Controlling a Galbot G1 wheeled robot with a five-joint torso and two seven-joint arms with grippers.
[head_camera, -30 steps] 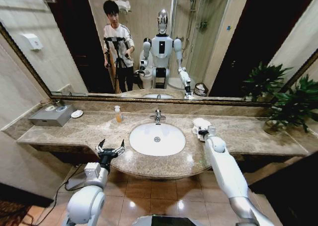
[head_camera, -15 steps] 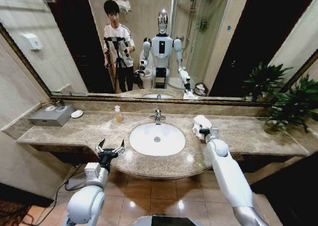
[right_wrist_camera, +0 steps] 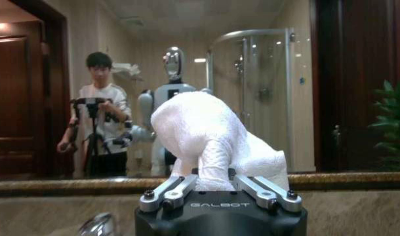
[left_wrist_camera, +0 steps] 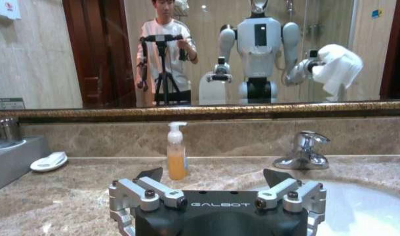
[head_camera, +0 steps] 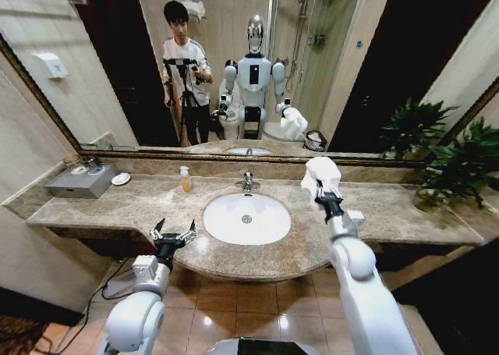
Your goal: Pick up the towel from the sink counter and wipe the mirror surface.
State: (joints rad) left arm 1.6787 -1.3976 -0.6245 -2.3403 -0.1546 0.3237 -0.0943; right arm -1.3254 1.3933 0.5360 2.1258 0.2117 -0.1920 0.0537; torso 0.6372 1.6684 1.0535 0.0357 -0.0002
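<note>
My right gripper (head_camera: 319,189) is shut on the white towel (head_camera: 321,173), holding it in the air above the sink counter (head_camera: 140,203), just in front of the lower part of the mirror (head_camera: 234,66). In the right wrist view the towel (right_wrist_camera: 207,142) bulges up from between the closed fingers, facing the mirror (right_wrist_camera: 278,98). My left gripper (head_camera: 173,231) stands open at the counter's front edge, left of the white basin (head_camera: 246,218). The left wrist view shows its spread fingers (left_wrist_camera: 151,189) and the towel's reflection (left_wrist_camera: 336,66) in the mirror.
A chrome faucet (head_camera: 247,182) stands behind the basin, an orange soap bottle (head_camera: 185,179) to its left. A grey tray (head_camera: 81,180) and a small white dish (head_camera: 121,179) sit far left. Potted plants (head_camera: 460,168) fill the right end of the counter.
My right gripper has lifted the towel off the counter and raised it toward the mirror. The left arm has not moved.
</note>
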